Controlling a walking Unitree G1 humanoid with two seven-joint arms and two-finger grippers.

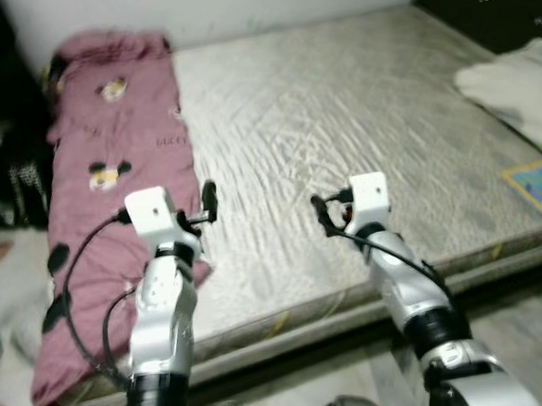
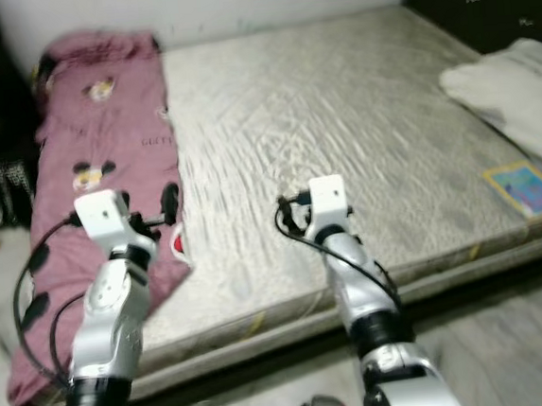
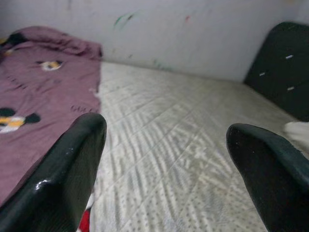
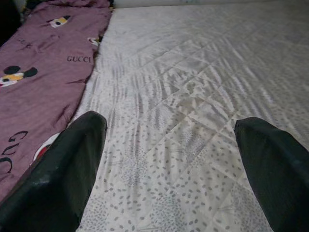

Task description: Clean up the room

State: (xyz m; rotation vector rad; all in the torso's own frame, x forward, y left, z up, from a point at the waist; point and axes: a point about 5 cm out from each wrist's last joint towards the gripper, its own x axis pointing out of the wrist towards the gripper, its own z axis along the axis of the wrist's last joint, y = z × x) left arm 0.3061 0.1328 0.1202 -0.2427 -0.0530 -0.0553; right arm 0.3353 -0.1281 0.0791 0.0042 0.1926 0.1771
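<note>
With both the left tool [image 1: 206,201] and right tool [image 1: 321,213] wide open and empty above the grey quilted mattress [image 1: 359,129], tidying appears barely begun: the crumpled maroon cartoon-print blanket [image 1: 108,179] lies along the bed's left edge, 1 white bundle [image 1: 527,86] at right.

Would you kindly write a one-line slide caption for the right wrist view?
Open right gripper hovering over the quilted mattress, maroon cartoon-print blanket alongside.
</note>
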